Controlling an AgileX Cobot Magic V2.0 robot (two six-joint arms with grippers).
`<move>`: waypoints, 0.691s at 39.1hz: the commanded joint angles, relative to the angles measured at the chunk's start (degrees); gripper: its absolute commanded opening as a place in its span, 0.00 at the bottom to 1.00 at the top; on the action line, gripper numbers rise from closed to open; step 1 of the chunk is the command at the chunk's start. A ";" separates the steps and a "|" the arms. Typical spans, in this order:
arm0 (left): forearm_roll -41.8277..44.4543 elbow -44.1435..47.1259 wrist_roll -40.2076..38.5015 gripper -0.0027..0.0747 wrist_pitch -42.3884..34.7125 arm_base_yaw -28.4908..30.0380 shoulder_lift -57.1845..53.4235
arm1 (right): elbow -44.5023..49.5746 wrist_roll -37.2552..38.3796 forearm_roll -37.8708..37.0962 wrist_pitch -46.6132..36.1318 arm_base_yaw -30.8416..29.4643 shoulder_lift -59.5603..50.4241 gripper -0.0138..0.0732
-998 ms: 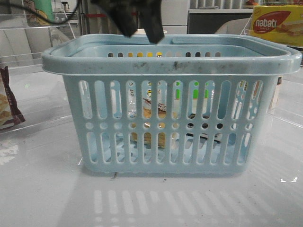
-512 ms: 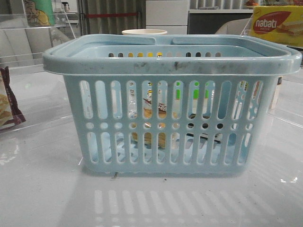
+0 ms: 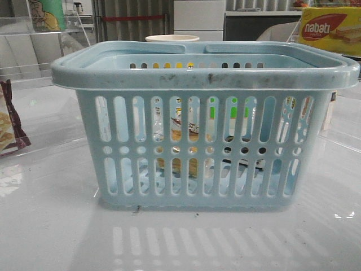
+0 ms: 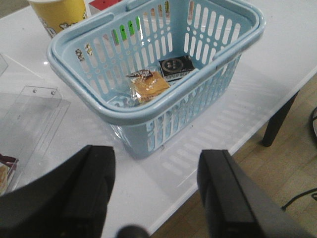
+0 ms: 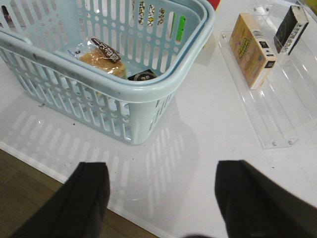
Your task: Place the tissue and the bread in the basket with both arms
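My left gripper (image 4: 153, 193) hangs wide and empty over the near table edge, and my right gripper (image 5: 163, 198) is equally spread with nothing between its fingers, both well clear of the basket (image 3: 206, 73). Just beyond them the white table (image 3: 56, 226) is bare up to the basket's slotted wall. Inside, on the floor, the bread (image 4: 147, 87) lies in its clear wrapper, and the tissue (image 4: 176, 67) sits right beside it, touching or nearly so. Farther back I see a yellow cup (image 4: 58, 15) behind the basket and a nabati box (image 3: 330, 28) off to the right. By my reading both items are in; nothing appears left to place.
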 commanded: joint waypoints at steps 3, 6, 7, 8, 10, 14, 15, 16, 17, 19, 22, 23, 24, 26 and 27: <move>-0.75 3.58 -0.11 0.60 -4.79 -0.41 -4.72 | -1.39 -0.23 -0.32 -3.59 0.28 0.35 0.79; -0.75 5.02 -0.11 0.60 -4.79 -0.41 -6.02 | -1.39 -0.23 -0.32 -3.40 0.28 0.35 0.79; -0.75 5.47 -0.11 0.60 -4.79 -0.41 -6.28 | -1.39 -0.23 -0.32 -3.40 0.28 0.35 0.79; -0.75 5.60 -0.11 0.60 -4.79 -0.41 -6.28 | -1.39 -0.23 -0.32 -3.40 0.28 0.35 0.79; -0.75 6.00 -0.11 0.60 -4.79 -0.41 -6.28 | -1.39 -0.23 -0.32 -3.40 0.28 0.35 0.79; -0.75 6.36 -0.11 0.60 -4.91 -0.41 -6.28 | -1.39 -0.23 -0.32 -3.34 0.28 0.35 0.79; -0.75 6.36 -0.11 0.60 -4.91 -0.41 -6.28 | -1.39 -0.23 -0.32 -3.34 0.28 0.35 0.79; -0.75 6.36 -0.11 0.60 -4.91 -0.41 -6.28 | -1.39 -0.23 -0.32 -3.34 0.28 0.35 0.79; -0.75 6.36 -0.11 0.60 -4.91 -0.41 -6.28 | -1.39 -0.23 -0.32 -3.34 0.28 0.35 0.79; -0.75 6.36 -0.11 0.60 -5.05 -0.41 -6.28 | -1.39 -0.23 -0.32 -3.34 0.28 0.35 0.79; -0.75 6.36 -0.11 0.60 -5.16 -0.41 -6.28 | -1.39 -0.23 -0.80 -3.33 0.28 0.35 0.79; -0.75 6.36 -0.11 0.60 -5.16 -0.41 -6.28 | -1.39 -0.23 -1.07 -3.33 0.28 0.35 0.79; -0.75 6.36 -0.11 0.60 -5.16 -0.41 -6.28 | -1.39 -0.23 -1.36 -3.33 0.28 0.35 0.79; -0.75 6.36 -0.37 0.60 -5.16 -0.41 -6.28 | -1.39 -0.23 -1.61 -3.21 0.28 0.35 0.79; -0.75 6.36 -0.64 0.60 -5.16 -0.41 -6.28 | -1.39 -0.23 -1.69 -3.21 0.28 0.35 0.79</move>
